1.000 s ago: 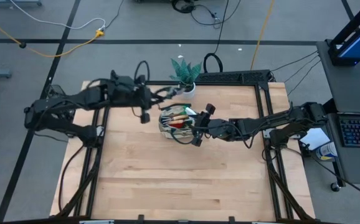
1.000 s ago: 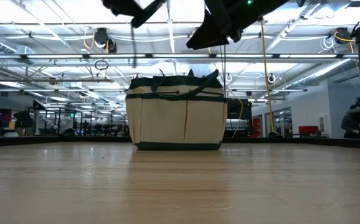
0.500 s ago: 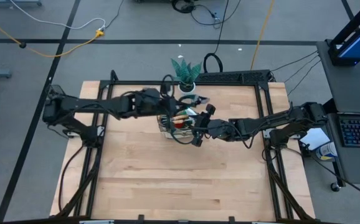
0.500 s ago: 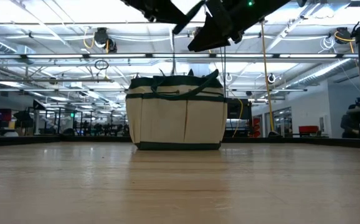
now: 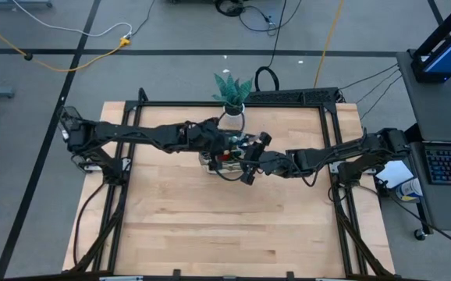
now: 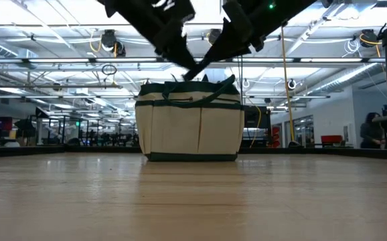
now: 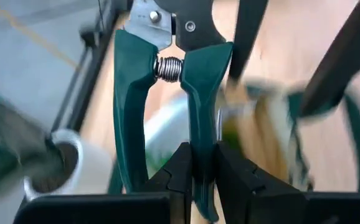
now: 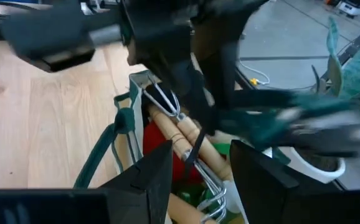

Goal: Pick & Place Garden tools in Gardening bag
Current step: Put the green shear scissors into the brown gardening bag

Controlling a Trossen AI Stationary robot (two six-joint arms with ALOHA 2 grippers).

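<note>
The left gripper (image 7: 203, 163) is clamped on one handle of the dark green-handled pruning shears (image 7: 167, 81), above the boxy beige fabric bag (image 6: 189, 122) mid-frame in the low view. The right gripper (image 8: 198, 174) hovers beside the bag's rim, its jaws apart and empty.

High view: overhead, straight down on the whole table (image 5: 171, 226). Low view: table height, level, facing the gardening bag (image 6: 189, 120) with the room behind; the bag (image 5: 214, 160) sits near 12 o'clock from table centre overhead. Both wrist views are close on that bag.
</note>
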